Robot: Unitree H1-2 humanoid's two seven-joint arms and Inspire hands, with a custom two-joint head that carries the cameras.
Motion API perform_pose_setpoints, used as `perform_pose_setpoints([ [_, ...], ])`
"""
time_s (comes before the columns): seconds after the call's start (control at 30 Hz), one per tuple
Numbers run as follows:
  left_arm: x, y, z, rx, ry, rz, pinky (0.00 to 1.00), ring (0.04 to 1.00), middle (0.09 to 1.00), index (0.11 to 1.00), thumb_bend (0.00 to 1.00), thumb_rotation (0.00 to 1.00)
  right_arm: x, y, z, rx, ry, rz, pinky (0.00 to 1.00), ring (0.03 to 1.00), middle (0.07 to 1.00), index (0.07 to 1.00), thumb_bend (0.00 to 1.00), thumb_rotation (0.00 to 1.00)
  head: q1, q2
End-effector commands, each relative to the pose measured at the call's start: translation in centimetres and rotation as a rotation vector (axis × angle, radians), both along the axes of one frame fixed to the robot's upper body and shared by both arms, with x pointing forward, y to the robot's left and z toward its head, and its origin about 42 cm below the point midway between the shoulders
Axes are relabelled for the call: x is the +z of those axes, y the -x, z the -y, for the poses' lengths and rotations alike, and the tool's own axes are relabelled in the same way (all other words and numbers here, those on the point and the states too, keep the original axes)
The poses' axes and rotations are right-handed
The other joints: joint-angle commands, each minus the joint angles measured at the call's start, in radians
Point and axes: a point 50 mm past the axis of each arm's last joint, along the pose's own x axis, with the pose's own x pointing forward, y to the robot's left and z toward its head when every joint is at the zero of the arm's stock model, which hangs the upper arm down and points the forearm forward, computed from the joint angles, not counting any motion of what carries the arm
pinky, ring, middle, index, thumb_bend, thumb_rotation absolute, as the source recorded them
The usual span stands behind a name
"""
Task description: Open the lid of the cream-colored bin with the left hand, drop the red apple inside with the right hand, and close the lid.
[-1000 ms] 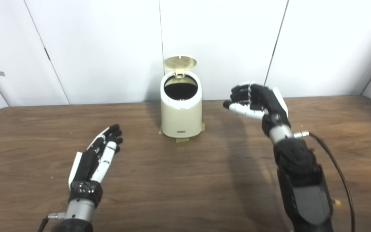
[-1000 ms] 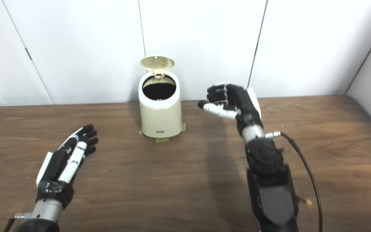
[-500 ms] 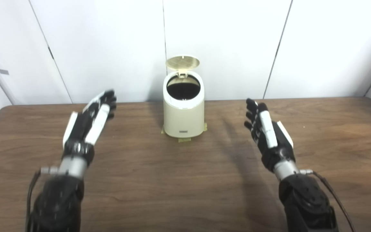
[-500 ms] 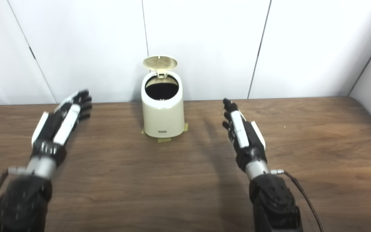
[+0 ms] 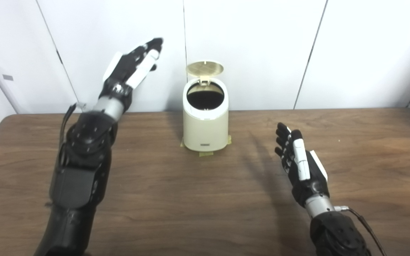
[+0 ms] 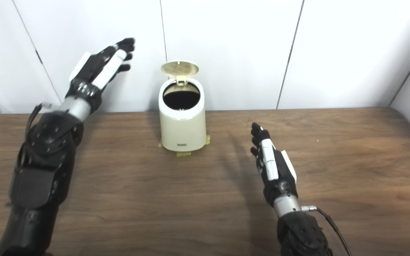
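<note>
- Two hands held nothing: nearest, right of the bin, the right hand [image 5: 303, 167] hovered low over the bench [image 5: 198, 199], fingers straight and released.
- Bin [image 5: 205, 121] stood upright, long axis vertical, mouth up; it looked light, rigid, smooth plastic, taped down.
- Lid [image 5: 204, 68] stood open at the bin's rear; push its top edge forward.
- Left hand [image 5: 132, 71], raised left of the lid, was spread.
- No apple showed.

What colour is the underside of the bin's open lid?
Golden tan underside of the lid, with a faint grid pattern; clearest in the left eye view.
</note>
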Motion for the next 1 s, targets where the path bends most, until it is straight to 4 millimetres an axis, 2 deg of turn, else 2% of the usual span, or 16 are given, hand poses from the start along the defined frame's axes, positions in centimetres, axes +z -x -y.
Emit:
perform_pose_setpoints([
  [0.0, 3.4, -1.1, 0.8, -0.012, -0.071, 0.076, 0.87, 0.903, 0.905, 0.890, 0.37, 0.77, 2.4, -0.6, -0.3, -0.007, -0.003, 0.115, 0.95, 0.970, 0.955, 0.927, 0.60, 1.00, 0.000, 0.000],
  [0.13, 4.1, -2.5, 2.3, -0.048, -0.162, 0.058, 0.88, 0.913, 0.915, 0.897, 0.35, 0.85, 2.5, -0.7, -0.3, -0.007, -0.012, 0.115, 0.93, 0.959, 0.946, 0.921, 0.60, 1.00, 0.003, -0.003],
  [0.23, 4.3, -3.1, 3.6, -0.072, -0.219, 0.057, 0.87, 0.907, 0.901, 0.882, 0.34, 0.86, 2.4, -0.8, -0.4, -0.004, -0.016, 0.115, 0.92, 0.953, 0.942, 0.919, 0.60, 1.00, 0.009, -0.007],
  [0.43, 4.2, -3.8, 5.9, -0.105, -0.320, 0.079, 0.85, 0.906, 0.877, 0.841, 0.36, 0.80, 2.4, -0.9, -0.6, 0.001, -0.018, 0.119, 0.92, 0.940, 0.935, 0.913, 0.58, 1.00, 0.009, -0.007],
  [0.5, 4.0, -3.9, 6.5, -0.103, -0.368, 0.080, 0.94, 0.928, 0.865, 0.815, 0.39, 0.80, 2.4, -0.9, -0.7, 0.003, -0.017, 0.118, 0.91, 0.931, 0.931, 0.909, 0.58, 1.00, 0.009, -0.007],
  [0.57, 3.7, -4.0, 6.8, -0.100, -0.418, 0.073, 0.97, 0.947, 0.887, 0.823, 0.39, 0.79, 2.3, -0.9, -0.8, 0.005, -0.013, 0.117, 0.90, 0.921, 0.925, 0.906, 0.57, 1.00, 0.007, -0.011],
  [0.63, 3.5, -3.9, 7.0, -0.096, -0.470, 0.081, 0.96, 0.949, 0.904, 0.843, 0.38, 0.82, 2.3, -1.0, -0.8, 0.007, -0.006, 0.117, 0.89, 0.913, 0.920, 0.903, 0.57, 1.00, 0.007, -0.011],
  [0.73, 3.2, -3.8, 7.1, -0.097, -0.526, 0.101, 0.89, 0.920, 0.902, 0.855, 0.36, 0.84, 2.2, -1.0, -0.8, 0.007, 0.008, 0.115, 0.86, 0.884, 0.898, 0.895, 0.57, 1.00, 0.010, -0.011],
  [0.97, 2.8, -4.0, 6.9, -0.068, -0.640, 0.144, 0.82, 0.870, 0.875, 0.839, 0.37, 0.83, 2.2, -1.1, -0.8, 0.008, 0.019, 0.108, 0.81, 0.827, 0.839, 0.876, 0.58, 1.00, 0.013, -0.009],
])
